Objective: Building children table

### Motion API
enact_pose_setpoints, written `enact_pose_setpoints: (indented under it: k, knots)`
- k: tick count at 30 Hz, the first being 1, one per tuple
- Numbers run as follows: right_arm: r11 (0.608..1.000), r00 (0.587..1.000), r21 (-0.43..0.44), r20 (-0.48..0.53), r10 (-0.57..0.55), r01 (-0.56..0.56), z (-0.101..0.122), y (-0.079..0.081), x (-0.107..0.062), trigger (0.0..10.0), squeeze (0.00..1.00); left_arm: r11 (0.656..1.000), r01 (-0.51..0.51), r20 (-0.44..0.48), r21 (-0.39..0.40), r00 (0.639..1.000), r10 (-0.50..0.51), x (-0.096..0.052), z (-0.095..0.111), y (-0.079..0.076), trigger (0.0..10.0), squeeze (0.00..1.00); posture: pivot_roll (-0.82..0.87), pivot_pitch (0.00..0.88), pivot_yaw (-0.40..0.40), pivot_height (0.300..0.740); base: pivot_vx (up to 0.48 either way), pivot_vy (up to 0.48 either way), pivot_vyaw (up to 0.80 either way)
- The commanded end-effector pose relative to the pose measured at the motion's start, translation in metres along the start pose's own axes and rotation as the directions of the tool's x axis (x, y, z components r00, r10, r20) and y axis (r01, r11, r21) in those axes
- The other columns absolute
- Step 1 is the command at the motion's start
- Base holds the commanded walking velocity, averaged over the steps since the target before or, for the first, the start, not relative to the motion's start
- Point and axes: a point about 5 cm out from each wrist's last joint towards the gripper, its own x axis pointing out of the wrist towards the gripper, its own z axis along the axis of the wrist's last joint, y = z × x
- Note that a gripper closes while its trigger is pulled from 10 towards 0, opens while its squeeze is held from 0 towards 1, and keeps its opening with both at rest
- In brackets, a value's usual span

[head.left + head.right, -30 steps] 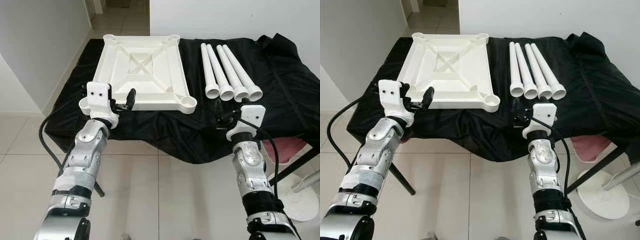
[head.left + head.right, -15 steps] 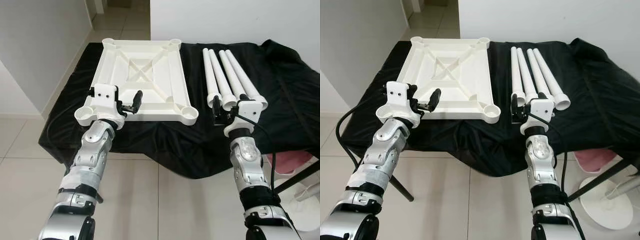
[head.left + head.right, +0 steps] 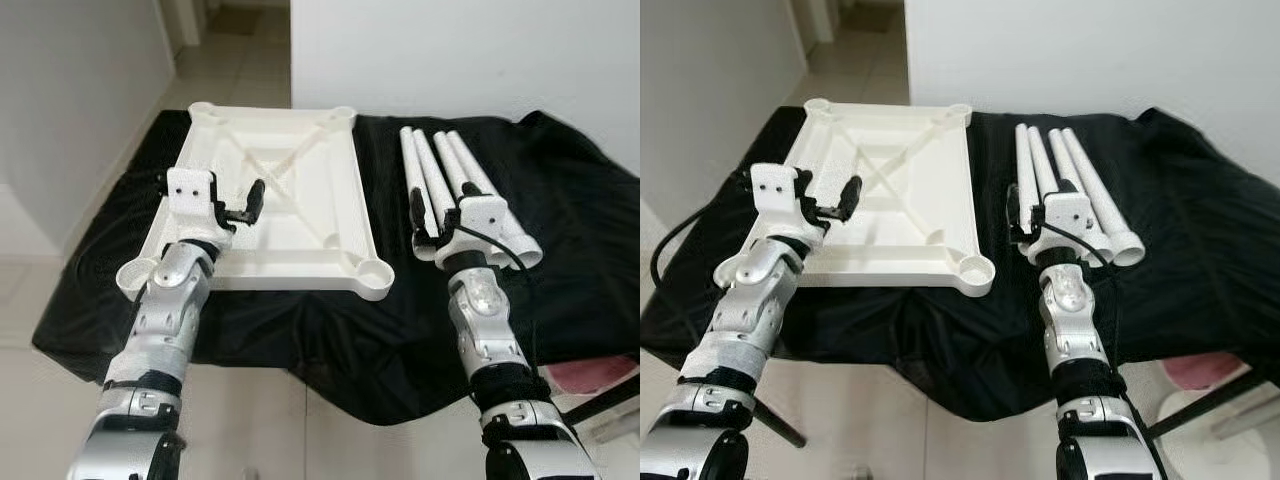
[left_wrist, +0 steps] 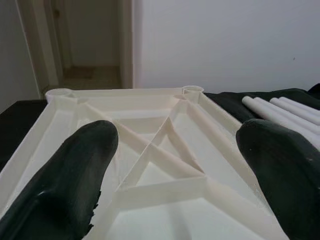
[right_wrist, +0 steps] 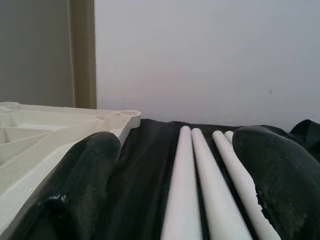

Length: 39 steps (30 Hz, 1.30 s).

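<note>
Table (image 3: 590, 240), draped in black cloth, carries the parts. White tabletop panel (image 3: 300, 160) is laid underside up on the robot's left half, corner sockets showing. Four white legs (image 3: 1080, 190) are laid side by side just to its right, untouched.

Left hand (image 3: 238, 205) is held over the panel's near left area, fingers spread, nothing gripped. Right hand (image 3: 1018, 215) is poised over the near ends of the legs, spread, empty.

Step judged: approach, before first pick. Next move calls for the right hand to be lowered and closed around one leg.

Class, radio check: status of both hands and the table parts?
Left hand open over upturned tabletop. Right hand open over four table legs. Nothing gripped; nothing in the way.
</note>
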Motion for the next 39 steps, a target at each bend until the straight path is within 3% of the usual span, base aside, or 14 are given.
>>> enact_pose_setpoints:
  k: [1,17,19,21,32,33,35,36,39]
  knots:
    - [1.0,1.0,-0.008,-0.013,-0.02,0.02,-0.004,-0.006,-0.002,10.0,0.0,1.0,0.02,-0.009,0.016,1.0,-0.02,0.002,-0.003,-0.008,10.0,0.0,0.03,0.0,-0.001,0.74,0.0,0.0,0.0]
    - [0.986,0.978,0.012,-0.132,-0.164,0.167,-0.019,-0.021,-0.007,10.0,0.0,0.982,0.186,-0.065,-0.037,0.98,-0.188,-0.003,-0.009,-0.032,10.0,0.0,0.02,0.0,0.008,0.74,0.0,0.0,0.0]
    - [0.974,0.955,0.022,-0.203,-0.217,0.226,-0.027,-0.03,-0.01,10.0,0.0,0.96,0.278,-0.052,-0.027,0.959,-0.279,-0.007,-0.007,-0.046,10.0,0.0,0.02,0.0,0.005,0.74,0.0,0.0,0.0]
    - [0.964,0.936,0.023,-0.246,-0.253,0.266,-0.032,-0.036,-0.012,10.0,0.0,0.951,0.309,-0.048,-0.028,0.95,-0.31,-0.008,-0.006,-0.052,10.0,0.0,0.02,0.0,0.005,0.74,0.0,0.0,0.0]
    - [0.959,0.878,-0.015,-0.397,-0.266,0.283,-0.058,-0.053,-0.028,10.0,0.0,0.944,0.326,-0.028,-0.054,0.944,-0.328,-0.01,0.002,-0.062,10.0,0.0,0.03,0.01,-0.004,0.74,0.0,0.0,0.0]
    - [0.962,0.879,-0.003,-0.404,-0.251,0.274,-0.059,-0.053,-0.027,8.6,0.0,0.944,0.326,-0.029,-0.052,0.944,-0.327,-0.01,0.003,-0.062,10.0,0.0,0.03,0.011,-0.003,0.74,0.0,0.0,0.0]
    - [0.964,0.88,0.006,-0.408,-0.241,0.267,-0.059,-0.054,-0.026,8.6,0.0,0.944,0.325,-0.03,-0.05,0.945,-0.327,-0.011,0.003,-0.062,10.0,0.0,0.03,0.011,-0.003,0.74,0.0,0.0,0.0]
    - [0.968,0.879,0.015,-0.422,-0.223,0.252,-0.06,-0.053,-0.023,3.1,0.0,0.945,0.322,-0.032,-0.051,0.945,-0.324,-0.011,0.003,-0.061,10.0,0.0,0.03,0.014,-0.003,0.74,0.0,0.0,0.0]
    - [0.972,0.875,0.025,-0.442,-0.199,0.234,-0.062,-0.053,-0.02,3.1,0.0,0.946,0.319,-0.033,-0.052,0.947,-0.321,-0.011,0.004,-0.061,10.0,0.0,0.03,0.014,-0.005,0.74,0.0,0.0,0.0]
